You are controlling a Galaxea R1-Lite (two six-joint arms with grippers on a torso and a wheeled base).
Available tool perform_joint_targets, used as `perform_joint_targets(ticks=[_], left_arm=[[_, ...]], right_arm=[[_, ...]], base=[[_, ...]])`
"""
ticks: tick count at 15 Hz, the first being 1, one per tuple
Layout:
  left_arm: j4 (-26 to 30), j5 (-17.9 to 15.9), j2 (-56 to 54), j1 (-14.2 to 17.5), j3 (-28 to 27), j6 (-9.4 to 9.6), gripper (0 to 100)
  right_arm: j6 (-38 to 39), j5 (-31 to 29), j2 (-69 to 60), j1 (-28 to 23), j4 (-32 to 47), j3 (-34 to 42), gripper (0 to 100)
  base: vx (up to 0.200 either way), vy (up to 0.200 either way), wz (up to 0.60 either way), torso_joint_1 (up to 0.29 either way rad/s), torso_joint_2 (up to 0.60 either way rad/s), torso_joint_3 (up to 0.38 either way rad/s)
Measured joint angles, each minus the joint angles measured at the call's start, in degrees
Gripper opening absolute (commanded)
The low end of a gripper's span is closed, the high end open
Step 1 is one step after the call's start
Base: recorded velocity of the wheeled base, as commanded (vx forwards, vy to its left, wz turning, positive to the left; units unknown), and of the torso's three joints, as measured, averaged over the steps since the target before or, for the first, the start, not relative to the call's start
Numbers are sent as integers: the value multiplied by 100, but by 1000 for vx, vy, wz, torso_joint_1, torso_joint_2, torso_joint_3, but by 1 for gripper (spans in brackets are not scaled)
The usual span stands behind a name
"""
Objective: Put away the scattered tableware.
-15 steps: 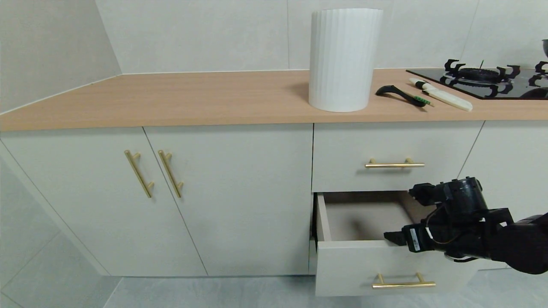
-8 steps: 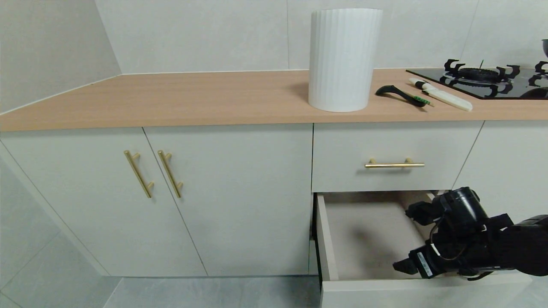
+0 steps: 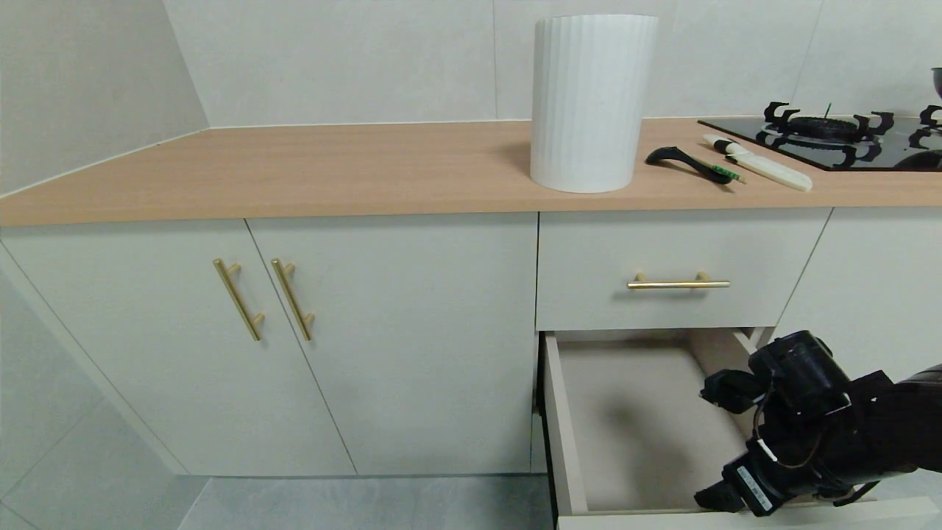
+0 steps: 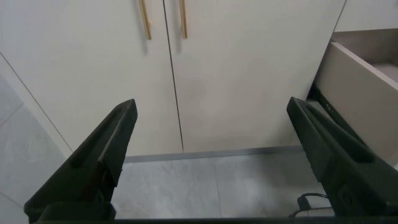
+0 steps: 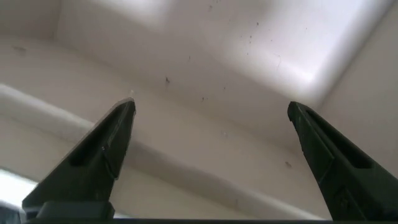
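Kitchen unit with a wooden worktop (image 3: 331, 165) against a tiled wall. The lower drawer (image 3: 563, 419) stands open. The right claw (image 3: 714, 442) is over the drawer's front right corner, fingers spread wide, gripping nothing. A black peeler (image 3: 688, 163) and a pale knife (image 3: 762, 165) lie side by side on the worktop well above this claw, past the shut upper drawer (image 3: 662, 243), between a ribbed white container (image 3: 592, 103) and the hob (image 3: 831, 140). The left claw (image 4: 211, 109) hangs low before the cupboard doors (image 4: 236, 74), fingers spread wide, gripping nothing
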Motion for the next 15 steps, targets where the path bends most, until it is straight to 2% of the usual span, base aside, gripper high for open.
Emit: perform_joint_targets(ticks=[3,8,13,15], left_arm=[[-2,0,0,-2,0,0,100],[0,0,0,0,0,0,100],[0,0,0,-2,0,0,100],[0,0,0,-5,2,0,100]], right_arm=[[-126,-33,-50,83,522,-62,100],[-108,-66,-91,96,524,-157,100],[866,-74,-463,0,460,-601,100],[990,-66,-766,-116,84,-694,100]], base=[[0,0,0,0,0,0],[0,0,0,0,0,0],[0,0,0,0,0,0],[0,0,0,0,0,0]])
